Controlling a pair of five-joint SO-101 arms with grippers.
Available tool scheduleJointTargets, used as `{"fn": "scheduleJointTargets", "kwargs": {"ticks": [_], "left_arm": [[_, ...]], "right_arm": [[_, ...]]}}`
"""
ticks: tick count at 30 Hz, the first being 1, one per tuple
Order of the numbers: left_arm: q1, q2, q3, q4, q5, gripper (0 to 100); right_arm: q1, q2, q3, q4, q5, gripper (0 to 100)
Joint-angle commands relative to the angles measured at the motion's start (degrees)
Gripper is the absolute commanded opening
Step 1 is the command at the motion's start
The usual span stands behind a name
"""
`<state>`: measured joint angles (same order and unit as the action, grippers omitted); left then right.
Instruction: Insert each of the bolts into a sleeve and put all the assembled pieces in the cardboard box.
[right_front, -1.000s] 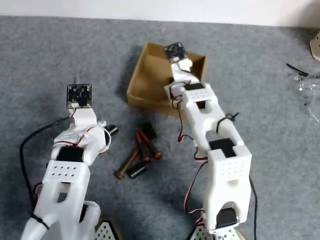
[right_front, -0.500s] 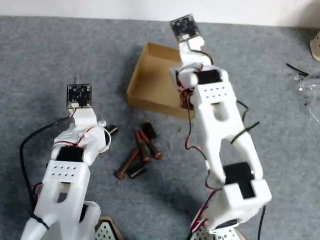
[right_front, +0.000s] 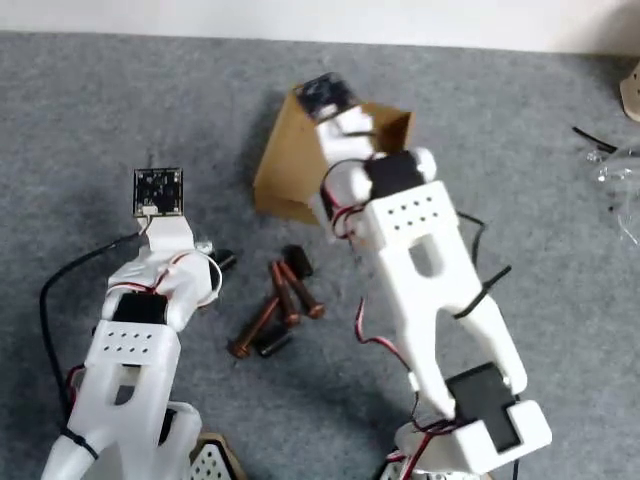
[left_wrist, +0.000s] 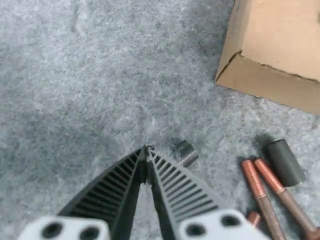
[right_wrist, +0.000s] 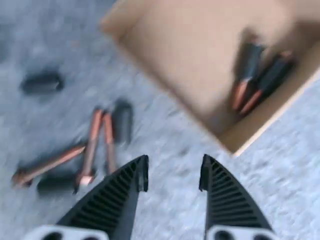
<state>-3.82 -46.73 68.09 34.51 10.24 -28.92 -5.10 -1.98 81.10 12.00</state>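
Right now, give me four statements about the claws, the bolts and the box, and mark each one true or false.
1. The right claw is open and holds nothing. True.
2. The left claw grips a bolt. False: it is shut on nothing.
3. The cardboard box has nothing in it. False: assembled pieces lie inside.
4. Copper bolts lie loose on the carpet between the arms. True.
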Motion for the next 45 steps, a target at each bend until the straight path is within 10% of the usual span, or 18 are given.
{"fn": "scheduleJointTargets", "kwargs": {"ticks": [1,18,29,45], "left_arm": [[-0.48,0.13,-1.27,-1.85,-0.35,1],[-0.48,-0.31,0.13,-4.31,-0.44,1],[-0.66,-0.31,0.13,-4.31,-0.35,1],[-12.7,-0.31,-3.74,-3.43,5.19,0]], "right_arm": [[-4.44,-4.09,-2.15,4.62,-0.62,15.6],[-21.32,-24.22,22.64,2.24,-2.81,15.6],[-21.23,-27.38,48.48,-20.0,21.1,15.6],[-25.27,-26.95,53.58,-32.04,28.84,15.6]]}}
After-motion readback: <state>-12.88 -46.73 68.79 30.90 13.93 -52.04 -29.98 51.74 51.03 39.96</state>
